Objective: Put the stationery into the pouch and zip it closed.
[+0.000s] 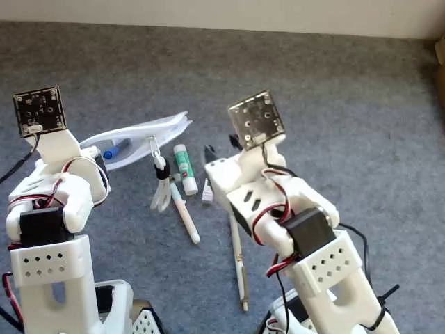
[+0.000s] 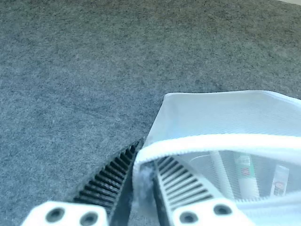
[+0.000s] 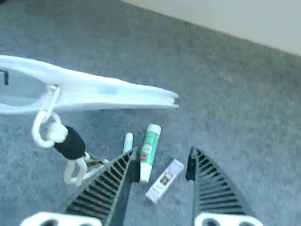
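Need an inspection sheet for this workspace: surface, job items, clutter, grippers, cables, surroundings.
Surface: grey carpet-like mat, no spills seen.
Job's things: pouch with a blue item seen inside and a white looped zip pull. The glue stick, white pen, long thin pen and small packet lie loose on the mat beside it.
Clutter: nothing seen.
Grippers: left gripper shut on the pouch rim. Right gripper open above the glue stick and packet.
Cables: red and black wires run along both arms.
Surroundings: pale wall along the far edge.
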`<control>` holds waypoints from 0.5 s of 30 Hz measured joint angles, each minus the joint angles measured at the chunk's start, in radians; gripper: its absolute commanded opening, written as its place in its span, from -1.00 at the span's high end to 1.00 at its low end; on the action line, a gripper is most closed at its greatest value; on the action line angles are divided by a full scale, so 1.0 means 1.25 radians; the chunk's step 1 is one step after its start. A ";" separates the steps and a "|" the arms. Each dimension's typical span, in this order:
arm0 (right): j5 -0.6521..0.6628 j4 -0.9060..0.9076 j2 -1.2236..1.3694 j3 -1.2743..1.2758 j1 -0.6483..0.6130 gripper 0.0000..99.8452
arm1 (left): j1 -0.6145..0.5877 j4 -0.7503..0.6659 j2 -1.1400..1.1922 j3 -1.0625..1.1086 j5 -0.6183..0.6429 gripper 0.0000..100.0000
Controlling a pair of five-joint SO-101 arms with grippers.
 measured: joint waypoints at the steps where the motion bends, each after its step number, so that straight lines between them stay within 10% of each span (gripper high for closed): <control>1: -0.010 0.023 0.000 0.000 0.005 0.68 | 0.000 0.000 0.000 0.000 0.000 0.98; 15: -0.025 -0.048 0.000 0.276 0.015 0.68 | 0.000 0.000 0.000 0.000 0.000 0.98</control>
